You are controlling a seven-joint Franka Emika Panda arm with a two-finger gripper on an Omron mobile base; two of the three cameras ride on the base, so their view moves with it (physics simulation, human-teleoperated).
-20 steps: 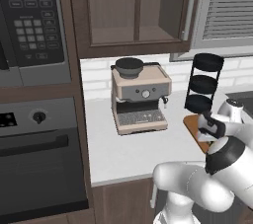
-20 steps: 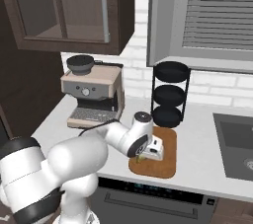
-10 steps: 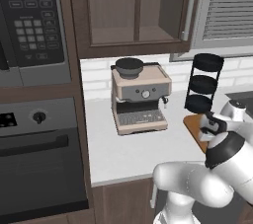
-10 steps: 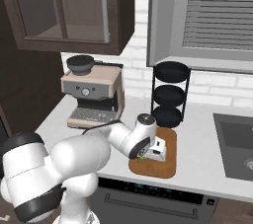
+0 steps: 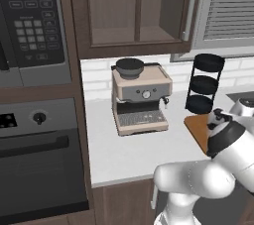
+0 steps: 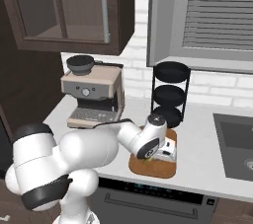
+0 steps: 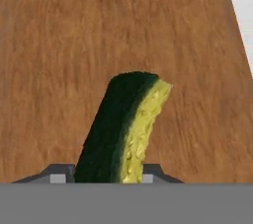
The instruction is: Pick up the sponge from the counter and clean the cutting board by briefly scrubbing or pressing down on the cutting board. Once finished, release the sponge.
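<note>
The sponge, yellow with a dark green layer, stands on edge on the orange-brown cutting board. My gripper is low over the board, its two dark fingertips close against the sponge's two sides. In the right base view the gripper points down onto the cutting board, which lies on the light counter in front of the black rack. In the left base view my arm covers most of the cutting board.
A beige coffee machine stands to the left of the board, and a black three-tier rack just behind it. A sink lies to the right. The microwave and oven are at far left.
The hand has stayed over the board with the sponge between its fingertips; it has shifted only slightly.
</note>
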